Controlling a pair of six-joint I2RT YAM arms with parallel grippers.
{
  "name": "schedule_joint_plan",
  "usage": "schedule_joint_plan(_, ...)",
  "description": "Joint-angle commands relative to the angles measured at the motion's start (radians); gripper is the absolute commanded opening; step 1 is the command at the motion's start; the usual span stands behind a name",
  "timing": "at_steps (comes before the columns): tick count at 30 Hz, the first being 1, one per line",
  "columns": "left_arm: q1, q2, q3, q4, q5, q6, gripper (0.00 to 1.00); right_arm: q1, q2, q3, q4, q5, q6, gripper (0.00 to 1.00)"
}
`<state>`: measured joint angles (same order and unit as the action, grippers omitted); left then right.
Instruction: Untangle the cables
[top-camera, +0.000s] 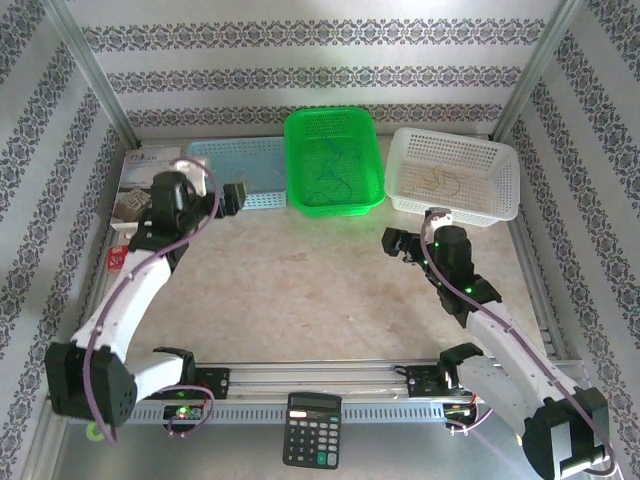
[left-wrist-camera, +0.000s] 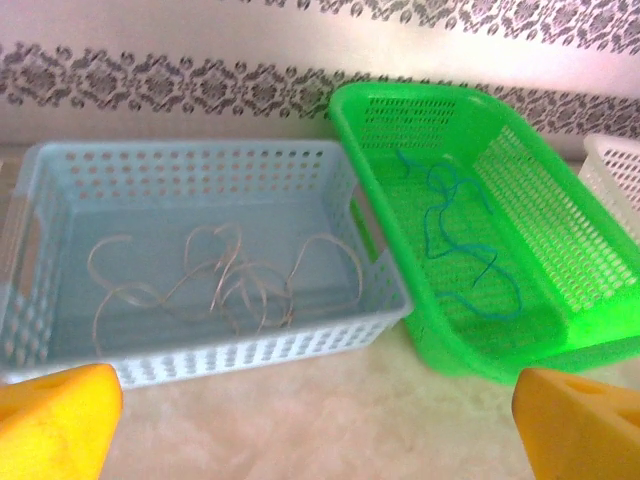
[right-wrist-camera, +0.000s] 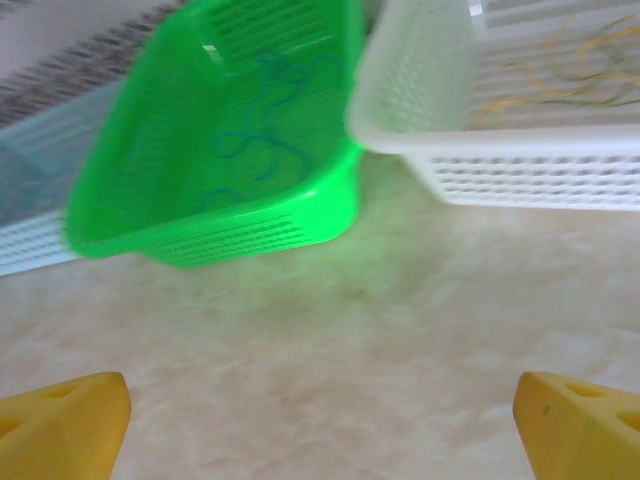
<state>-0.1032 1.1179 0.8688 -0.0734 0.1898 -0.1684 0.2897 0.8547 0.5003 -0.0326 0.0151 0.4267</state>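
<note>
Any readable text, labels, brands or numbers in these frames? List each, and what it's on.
No text is legible.
Black desk calculator, bottom of the top view: key legends too small to read.
White printed booklet or box, far left: dark print, too blurred to read.
Pale blue plastic basket, green plastic basket, white plastic basket: no labels visible.

Left end effector (top-camera: 239, 196) and right end effector (top-camera: 396, 243) gape empty.
</note>
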Motion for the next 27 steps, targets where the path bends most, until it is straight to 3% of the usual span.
schedule_joint_plan(1, 0.001, -0.115, -0.133, 0.154, -0.078, 0.007, 1.00, -0.010, 0.036, -0.003, 0.062, 0.236, -0.136, 0.98)
schedule_joint_plan(7, 0.003, -0.214, -0.264, 0.249, -0.247, 0.049, 1.00, -0.040, 0.120, -0.030, 0.183, 0.399, -0.299, 0.98)
schedule_joint_plan(11, 0.017, -0.154, -0.312, 0.343, -0.297, 0.165, 1.00, -0.089, 0.173, -0.049, 0.255, 0.418, -0.329, 0.98)
schedule_joint_plan(15, 0.036, -0.060, -0.346, 0.414, -0.312, 0.168, 1.00, -0.116, 0.269, -0.081, 0.379, 0.443, -0.323, 0.98)
schedule_joint_plan(19, 0.037, 0.070, -0.400, 0.559, -0.339, 0.141, 1.00, -0.123, 0.385, -0.107, 0.523, 0.417, -0.352, 0.98)
schedule_joint_plan(22, 0.039, 0.156, -0.480, 0.799, -0.349, 0.129, 1.00, -0.127, 0.417, -0.100, 0.575, 0.379, -0.371, 0.98)
schedule_joint_plan(27, 0.041, 0.218, -0.485, 0.929, -0.334, 0.195, 1.00, -0.165, 0.462, -0.114, 0.711, 0.281, -0.379, 0.98)
